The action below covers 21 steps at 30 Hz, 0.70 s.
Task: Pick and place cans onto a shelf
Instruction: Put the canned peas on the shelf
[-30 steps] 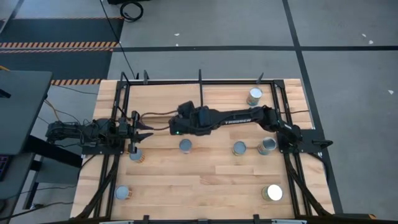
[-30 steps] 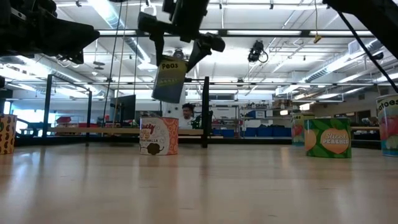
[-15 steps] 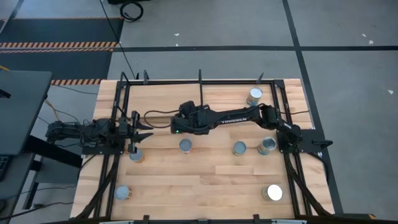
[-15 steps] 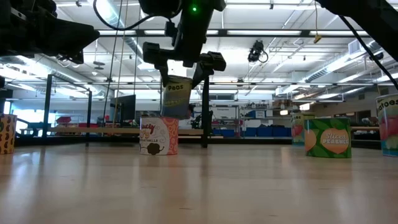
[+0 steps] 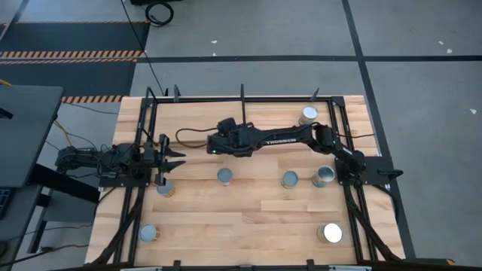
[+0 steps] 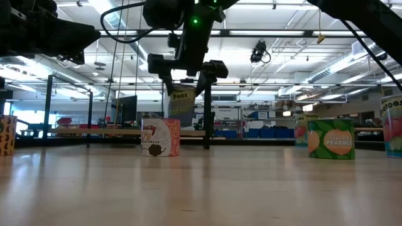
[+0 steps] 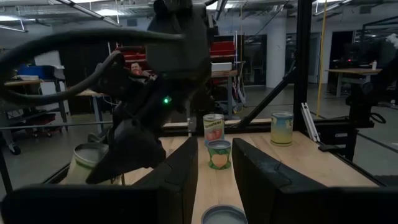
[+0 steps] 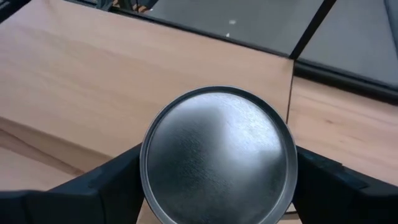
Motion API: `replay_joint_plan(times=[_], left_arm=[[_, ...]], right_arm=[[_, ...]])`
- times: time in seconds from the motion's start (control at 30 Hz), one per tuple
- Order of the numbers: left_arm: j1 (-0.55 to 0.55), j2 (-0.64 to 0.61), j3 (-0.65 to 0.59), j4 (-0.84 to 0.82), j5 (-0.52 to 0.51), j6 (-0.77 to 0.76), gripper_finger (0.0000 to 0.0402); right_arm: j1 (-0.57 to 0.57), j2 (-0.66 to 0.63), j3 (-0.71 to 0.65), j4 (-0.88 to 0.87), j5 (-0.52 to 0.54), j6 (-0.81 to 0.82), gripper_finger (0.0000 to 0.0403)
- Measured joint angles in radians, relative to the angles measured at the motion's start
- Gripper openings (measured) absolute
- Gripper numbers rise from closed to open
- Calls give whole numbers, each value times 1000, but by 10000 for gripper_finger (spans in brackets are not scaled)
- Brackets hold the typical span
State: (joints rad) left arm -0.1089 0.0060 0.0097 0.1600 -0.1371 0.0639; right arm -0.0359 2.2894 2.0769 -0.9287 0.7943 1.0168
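Cans dot the table; one labelled peas (image 6: 182, 105) hangs gripped in the right gripper (image 6: 188, 66), aloft near the shelf (image 8: 124, 81) at the table's back, jaws wide around it. A tilt or early release, I'd judge, could tip it off the plank's edge. Left gripper (image 7: 214, 168) waits narrow and empty at the left edge. From overhead the arm hides the held can.

Wooden tabletop (image 5: 248, 218) of pale planks, standing on a grey concrete floor (image 5: 422, 68). Off its rear left corner, black-and-orange hazard striping (image 5: 71, 54) marks the floor; a coiled black cable (image 5: 158, 11) lies beyond the rear edge. Blue storage bins (image 6: 264, 132) line the room behind.
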Motion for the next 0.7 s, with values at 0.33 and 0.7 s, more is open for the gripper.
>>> replay_joint_plan(times=[0.33, 0.7], left_arm=[[0, 0, 0, 0, 0, 0, 105], [0, 0, 0, 0, 0, 0, 105]], right_arm=[[-33, 0, -71, 97, -43, 1, 361], [-26, 0, -73, 125, 10, 4, 347]])
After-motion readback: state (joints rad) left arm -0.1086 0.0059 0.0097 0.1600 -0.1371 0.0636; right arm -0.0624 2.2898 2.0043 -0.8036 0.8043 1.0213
